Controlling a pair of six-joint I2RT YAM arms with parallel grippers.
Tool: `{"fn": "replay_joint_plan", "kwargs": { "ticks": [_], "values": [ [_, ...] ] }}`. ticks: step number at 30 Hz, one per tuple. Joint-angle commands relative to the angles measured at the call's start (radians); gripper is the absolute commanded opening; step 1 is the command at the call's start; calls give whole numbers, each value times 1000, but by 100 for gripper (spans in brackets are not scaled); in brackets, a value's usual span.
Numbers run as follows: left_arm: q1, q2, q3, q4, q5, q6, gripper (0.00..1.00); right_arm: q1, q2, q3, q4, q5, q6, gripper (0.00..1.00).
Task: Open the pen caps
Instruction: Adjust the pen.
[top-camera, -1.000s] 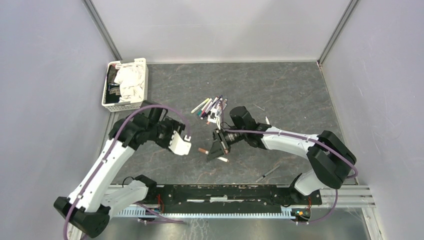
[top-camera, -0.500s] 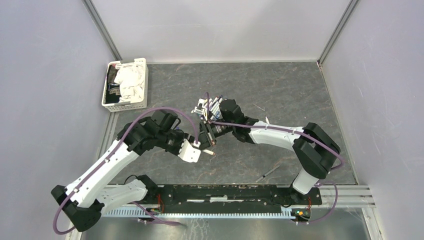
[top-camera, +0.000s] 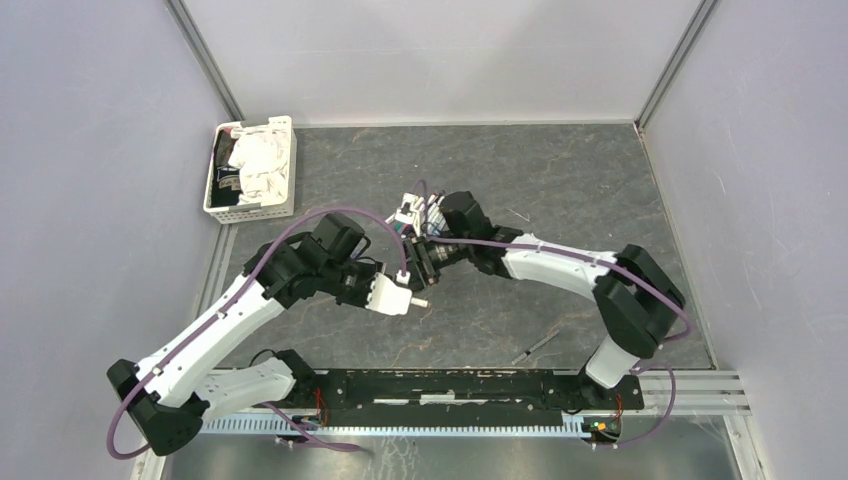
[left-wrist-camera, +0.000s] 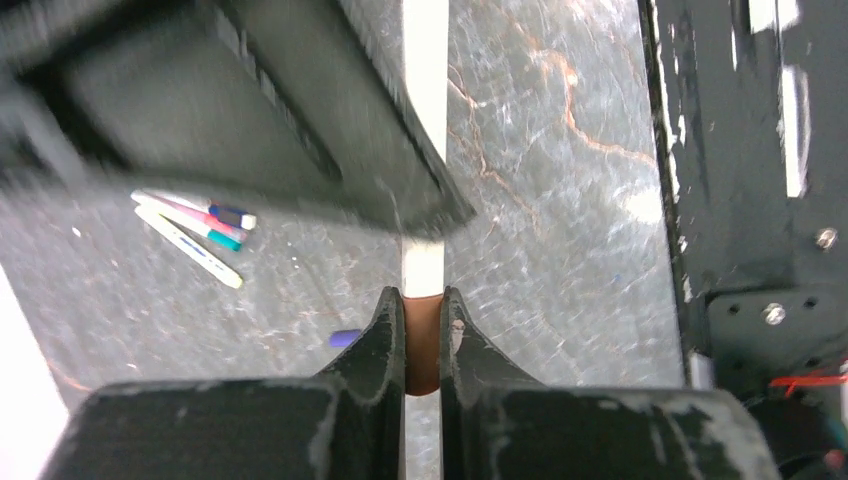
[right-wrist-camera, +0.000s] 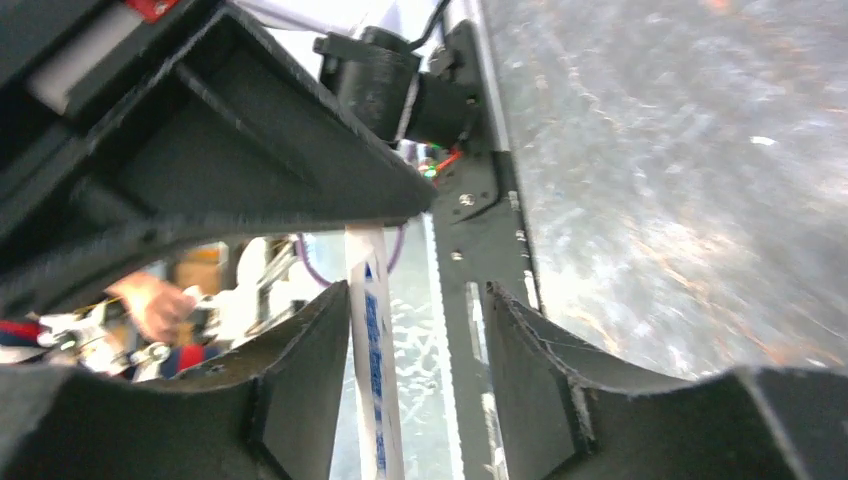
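Top external view: a white slotted plastic basket (top-camera: 246, 212) at 10 o'clock on the grey marbled counter (top-camera: 560, 180) holds crumpled white cloth (top-camera: 258, 160); mid-counter, the left pincer (left-wrist-camera: 422, 300) pinches a brown pen cap (left-wrist-camera: 422, 350) on a white-barrelled pen (left-wrist-camera: 425, 50); the right pincer (right-wrist-camera: 415, 300) gapes around that barrel; its blue print is unreadable.

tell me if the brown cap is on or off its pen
On. The brown cap, pinched in the left gripper, sits flush on the white barrel with no gap.
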Motion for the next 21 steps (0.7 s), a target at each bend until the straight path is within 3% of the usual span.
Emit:
{"fn": "replay_joint_plan", "kwargs": {
  "ticks": [1, 6, 13, 16, 21],
  "values": [
    [30, -18, -8, 106, 44, -267, 2, -64, -223, -88, -144, 154, -253, 60],
    [145, 35, 6, 142, 243, -429, 2, -94, -406, -211, -118, 242, -314, 69],
    [180, 41, 13, 265, 378, -627, 2, -95, -519, -207, -81, 385, -363, 84],
    [194, 37, 18, 324, 410, -722, 2, -96, -591, -247, -3, 484, -335, 91],
    [205, 30, 36, 429, 438, -875, 2, -94, -645, -350, 209, 600, -179, 92]
  ]
}}
